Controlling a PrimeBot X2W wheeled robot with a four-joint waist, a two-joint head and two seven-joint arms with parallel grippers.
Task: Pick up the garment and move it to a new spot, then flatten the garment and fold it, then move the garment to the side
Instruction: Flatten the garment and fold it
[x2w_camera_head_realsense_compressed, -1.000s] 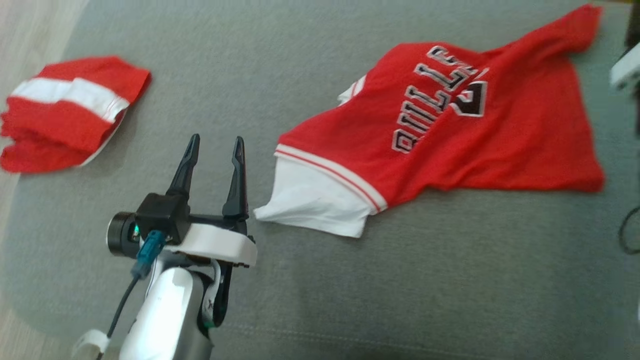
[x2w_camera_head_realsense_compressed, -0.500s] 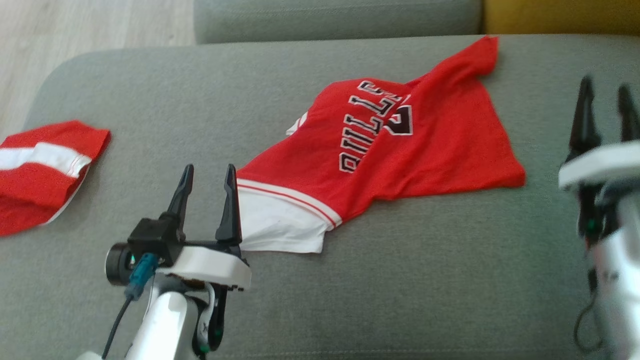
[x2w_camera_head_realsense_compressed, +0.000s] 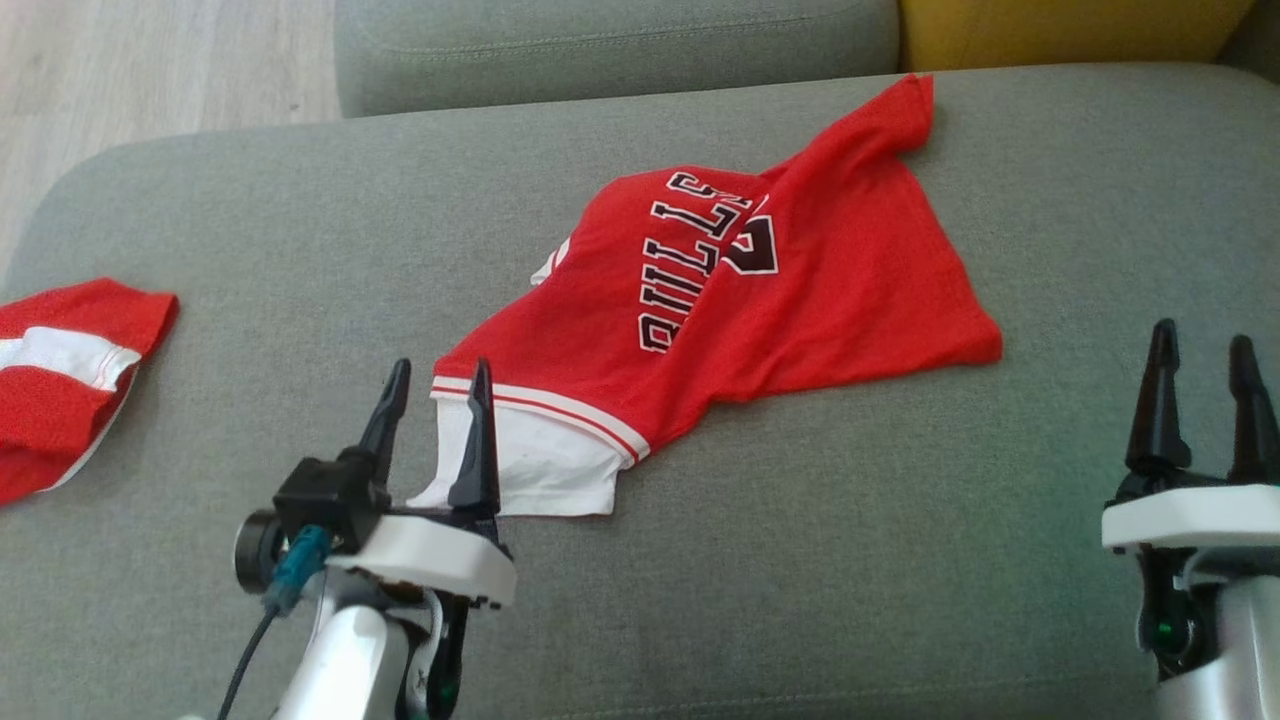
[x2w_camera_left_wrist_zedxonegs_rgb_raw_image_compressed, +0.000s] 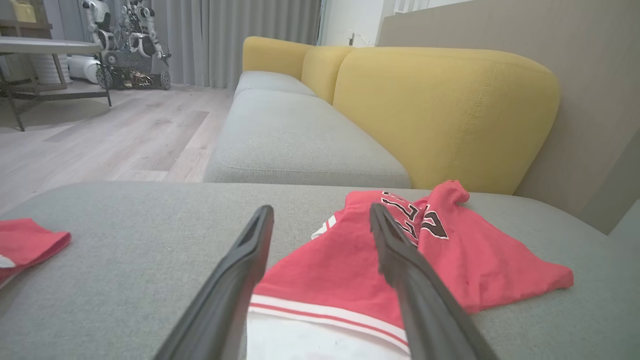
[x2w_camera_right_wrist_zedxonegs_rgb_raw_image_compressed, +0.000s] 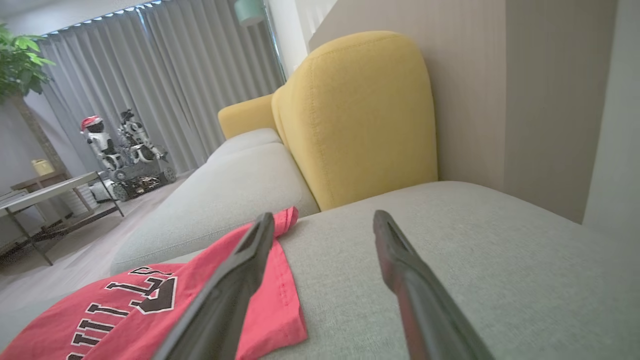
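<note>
A red garment (x2w_camera_head_realsense_compressed: 800, 290) with black-and-white lettering and a white band lies rumpled on the grey sofa seat (x2w_camera_head_realsense_compressed: 800, 560), stretching from centre to upper right. It also shows in the left wrist view as the garment (x2w_camera_left_wrist_zedxonegs_rgb_raw_image_compressed: 325, 270) and in the right wrist view as the garment (x2w_camera_right_wrist_zedxonegs_rgb_raw_image_compressed: 130, 305). My left gripper (x2w_camera_head_realsense_compressed: 435, 375) stands open at the white end, its right finger over the white band's edge, nothing between the jaws. My right gripper (x2w_camera_head_realsense_compressed: 1200, 345) stands open at the lower right, to the right of the garment's red corner, holding nothing.
A second red cloth with a white stripe (x2w_camera_head_realsense_compressed: 60, 380) lies at the seat's left edge. A further grey seat (x2w_camera_head_realsense_compressed: 600, 40) and a yellow backrest (x2w_camera_head_realsense_compressed: 1060, 30) lie beyond. Wood floor (x2w_camera_head_realsense_compressed: 150, 60) shows at the upper left. A table and a small robot (x2w_camera_left_wrist_zedxonegs_rgb_raw_image_compressed: 125, 45) stand far off.
The head camera has swung, shifting the whole picture left and down. The right gripper has come into view at the lower right. The left gripper now overlaps the garment's white end.
</note>
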